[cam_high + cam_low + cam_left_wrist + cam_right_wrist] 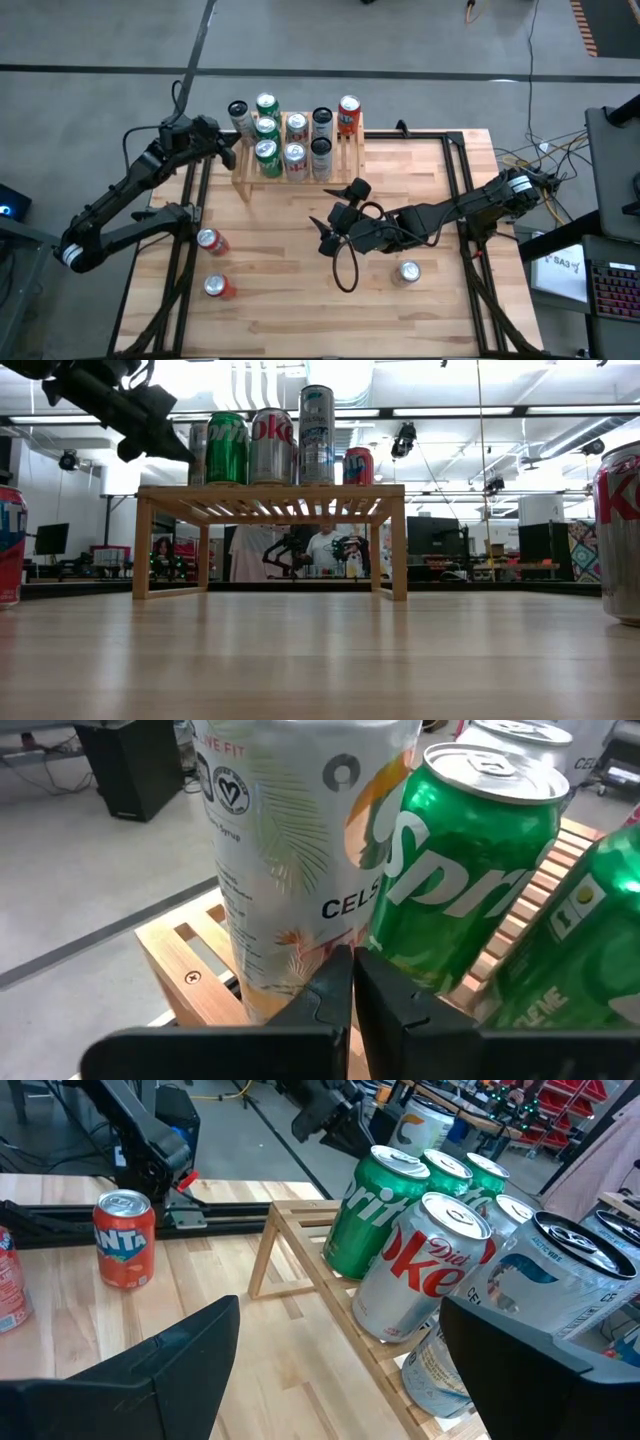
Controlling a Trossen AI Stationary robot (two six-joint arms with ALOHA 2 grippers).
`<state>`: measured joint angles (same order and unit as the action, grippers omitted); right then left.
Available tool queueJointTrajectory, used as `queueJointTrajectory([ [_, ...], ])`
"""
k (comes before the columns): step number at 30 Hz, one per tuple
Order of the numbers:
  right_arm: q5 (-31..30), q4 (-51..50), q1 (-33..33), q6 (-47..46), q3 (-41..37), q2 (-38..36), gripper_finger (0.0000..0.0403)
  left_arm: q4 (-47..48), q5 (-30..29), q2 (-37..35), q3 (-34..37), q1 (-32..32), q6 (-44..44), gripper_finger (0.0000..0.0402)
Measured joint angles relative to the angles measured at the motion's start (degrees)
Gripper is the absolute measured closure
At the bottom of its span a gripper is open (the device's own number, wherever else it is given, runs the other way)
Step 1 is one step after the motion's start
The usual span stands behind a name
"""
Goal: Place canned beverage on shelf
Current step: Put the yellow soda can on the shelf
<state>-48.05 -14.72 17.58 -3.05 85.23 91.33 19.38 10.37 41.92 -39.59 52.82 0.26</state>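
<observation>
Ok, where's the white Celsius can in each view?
High view: Celsius can at the shelf's back left corner.
Low view: leftmost on the shelf, by the left fingers.
Left wrist view: centre-left, beside a Sprite can.
Right wrist view: top, behind the Sprite cans.
Shared landmark: the shelf.

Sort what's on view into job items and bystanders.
Job:
- shelf
- cans on the shelf
- loose cans on the table, still to go up
- left hand, shut, at the shelf's left end
- right hand, open, mid-table

Bystanders:
- cables off the table's right edge
- person behind the table
</observation>
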Motion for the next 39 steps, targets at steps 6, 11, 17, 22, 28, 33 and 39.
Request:
queueJointTrajectory([
  [6, 0.0, 0.0, 0.0, 0.0, 0.0, 0.0, 0.0071, -0.6, 0.0, 1.3, 0.0, 0.0, 0.4, 0.0401],
  [11, 0.0, 0.0, 0.0, -0.4, 0.0, 0.0, 0.0071, -1.2, 0.0, 3.0, 0.0, 0.0, 0.7, 0.0401],
  [17, 0.0, 0.0, 0.0, -0.4, 0.0, 0.0, 0.0071, -1.8, -3.3, 4.7, 0.0, 0.0, 0.8, 0.0401],
  [22, 0.0, 0.0, -0.1, -0.4, 0.0, 0.0, 0.0071, -1.9, -3.9, 5.7, 0.0, 0.0, 1.4, 0.0401],
  [28, 0.0, 0.0, -0.4, -0.7, 0.0, 0.0, 0.0071, -2.9, -3.9, 6.7, 0.0, 0.0, 1.4, 0.0401],
  [33, 0.0, 0.0, -0.4, -1.0, 0.0, 0.0, 0.0071, -2.7, -3.9, 5.8, 0.0, 0.0, 1.3, 0.0401],
  [39, 0.0, 0.0, -0.4, -1.0, 0.0, 0.0, 0.0071, 0.1, -0.5, 2.3, 0.0, 0.0, 1.0, 0.0401],
])
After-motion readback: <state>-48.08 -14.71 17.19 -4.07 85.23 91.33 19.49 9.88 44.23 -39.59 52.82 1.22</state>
